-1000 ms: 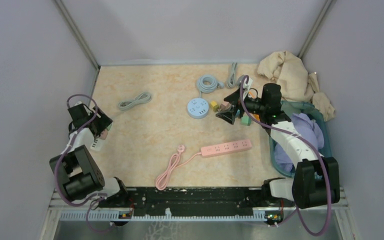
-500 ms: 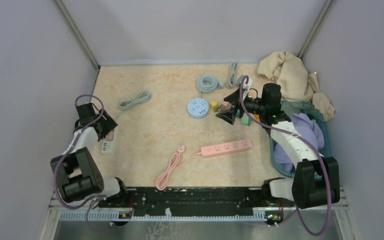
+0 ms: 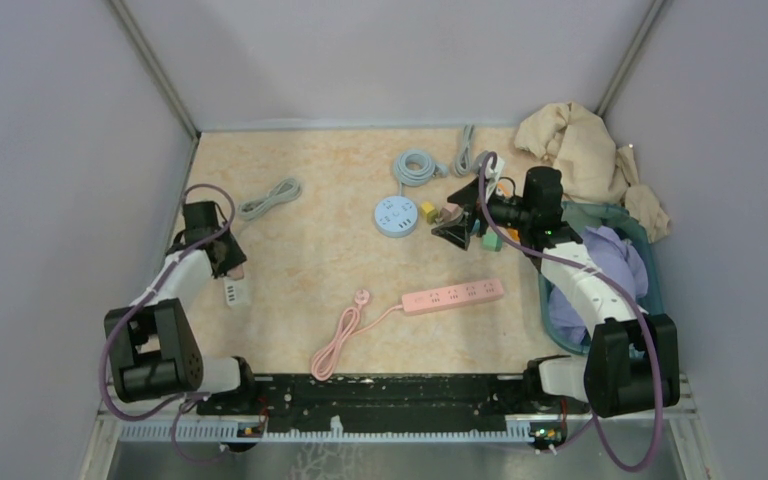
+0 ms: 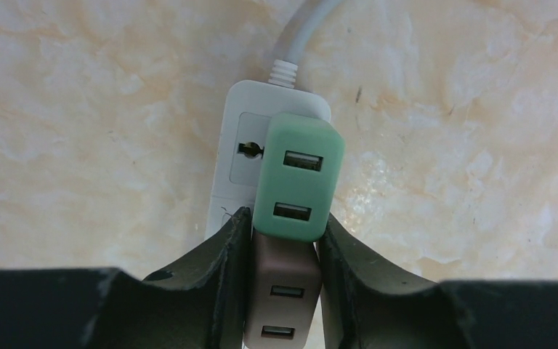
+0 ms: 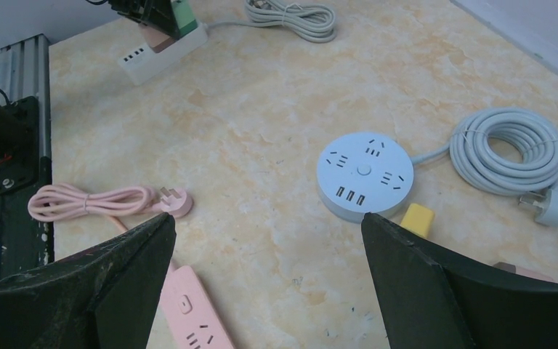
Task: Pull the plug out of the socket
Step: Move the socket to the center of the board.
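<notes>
The left gripper point(image 4: 282, 222) squeezes the pink plug point(image 4: 283, 291) from both sides. The plug sits in the white strip point(image 4: 243, 123), touching a green plug point(image 4: 298, 178). Its bottom end is cut off. The right gripper point(image 5: 269, 225) is wide open and holds nothing.

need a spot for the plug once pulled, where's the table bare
Bare: the middle, between the white power strip, the round blue socket and the pink strip; also the back edge behind the grey cable. Crowded: far right, around the right pincer.
</notes>
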`<action>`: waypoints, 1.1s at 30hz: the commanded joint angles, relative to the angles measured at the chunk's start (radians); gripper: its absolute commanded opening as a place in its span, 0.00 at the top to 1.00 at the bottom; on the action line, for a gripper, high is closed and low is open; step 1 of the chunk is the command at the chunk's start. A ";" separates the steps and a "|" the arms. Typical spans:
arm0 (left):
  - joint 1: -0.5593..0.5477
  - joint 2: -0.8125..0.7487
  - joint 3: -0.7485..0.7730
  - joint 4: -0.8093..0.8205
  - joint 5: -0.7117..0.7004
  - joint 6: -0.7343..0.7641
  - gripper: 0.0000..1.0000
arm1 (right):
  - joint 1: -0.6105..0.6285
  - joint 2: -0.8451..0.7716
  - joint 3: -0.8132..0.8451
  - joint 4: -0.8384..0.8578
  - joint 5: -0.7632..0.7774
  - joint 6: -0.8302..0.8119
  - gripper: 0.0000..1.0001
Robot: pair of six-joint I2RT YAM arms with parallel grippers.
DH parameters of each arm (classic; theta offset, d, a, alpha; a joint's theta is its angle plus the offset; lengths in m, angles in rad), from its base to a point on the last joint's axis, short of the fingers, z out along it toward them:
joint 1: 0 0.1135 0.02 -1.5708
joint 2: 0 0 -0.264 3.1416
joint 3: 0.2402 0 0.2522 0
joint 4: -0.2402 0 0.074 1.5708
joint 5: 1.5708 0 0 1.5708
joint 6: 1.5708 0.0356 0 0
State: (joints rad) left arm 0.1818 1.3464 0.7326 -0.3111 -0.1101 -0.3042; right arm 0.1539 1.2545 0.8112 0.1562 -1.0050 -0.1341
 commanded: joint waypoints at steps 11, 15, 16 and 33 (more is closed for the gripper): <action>-0.243 -0.070 0.043 -0.036 0.048 -0.041 0.85 | -0.004 -0.002 0.004 0.015 -0.031 -0.034 0.02; -0.320 -0.068 0.043 -0.017 0.063 -0.110 0.86 | -0.004 -0.004 0.005 0.010 -0.029 -0.041 0.02; -0.338 -0.068 0.041 -0.012 0.063 -0.147 0.86 | -0.004 -0.004 0.005 0.009 -0.028 -0.041 0.02; -0.765 0.220 0.314 -0.169 -0.244 -0.848 0.83 | -0.004 -0.002 0.009 -0.011 -0.019 -0.064 0.02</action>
State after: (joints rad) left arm -0.5255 1.4982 0.9508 -0.4240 -0.2752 -0.9180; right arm 0.1539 1.2545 0.8112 0.1242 -1.0119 -0.1688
